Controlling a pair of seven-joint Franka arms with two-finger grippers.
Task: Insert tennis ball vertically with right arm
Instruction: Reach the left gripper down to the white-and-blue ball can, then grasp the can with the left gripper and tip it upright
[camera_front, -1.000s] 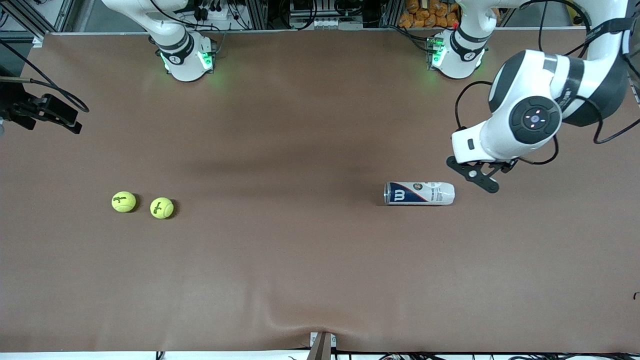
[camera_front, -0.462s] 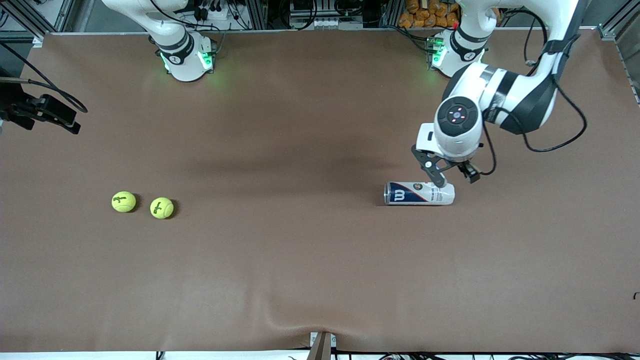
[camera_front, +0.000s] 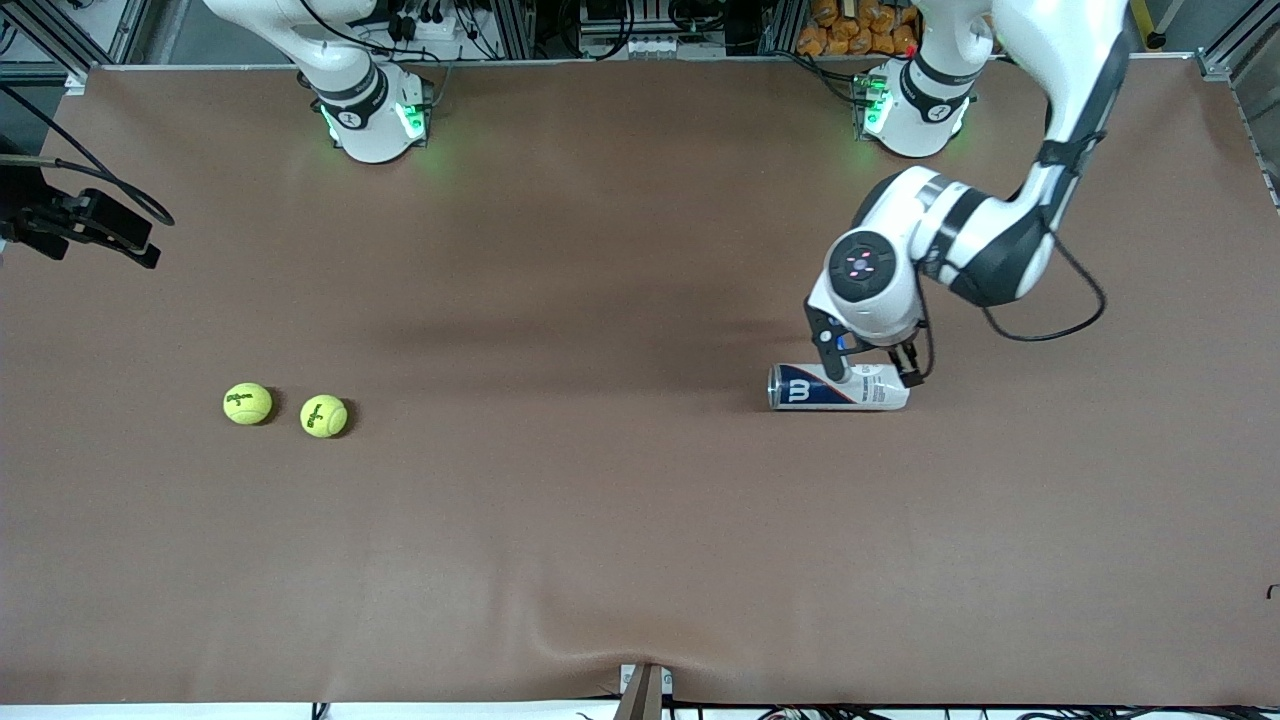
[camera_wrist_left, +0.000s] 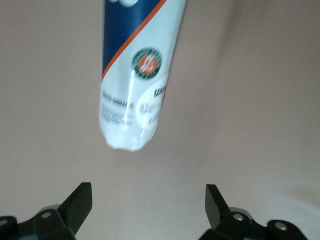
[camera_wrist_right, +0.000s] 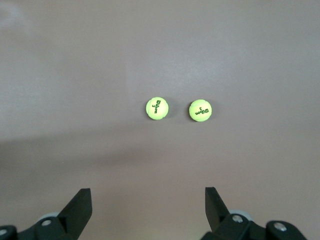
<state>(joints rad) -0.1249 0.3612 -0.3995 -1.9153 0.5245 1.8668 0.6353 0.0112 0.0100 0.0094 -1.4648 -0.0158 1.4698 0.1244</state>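
can (camera_front: 838, 388) end under left gripper (camera_front: 868, 368)

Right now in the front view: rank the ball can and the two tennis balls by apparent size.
1. Ball can, lying on its side under the left gripper, is clearly largest.
2. The two tennis balls look the same size; no ranking between them.

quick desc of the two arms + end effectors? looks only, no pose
Both arms: glossy white rounded shells, black joint bands, green-lit bases. The left arm has a round black wrist cap with pink lights and loose black cables; its left end effector has two black angular fingers. The right end effector looks identical: black wedge fingers, silver screws.
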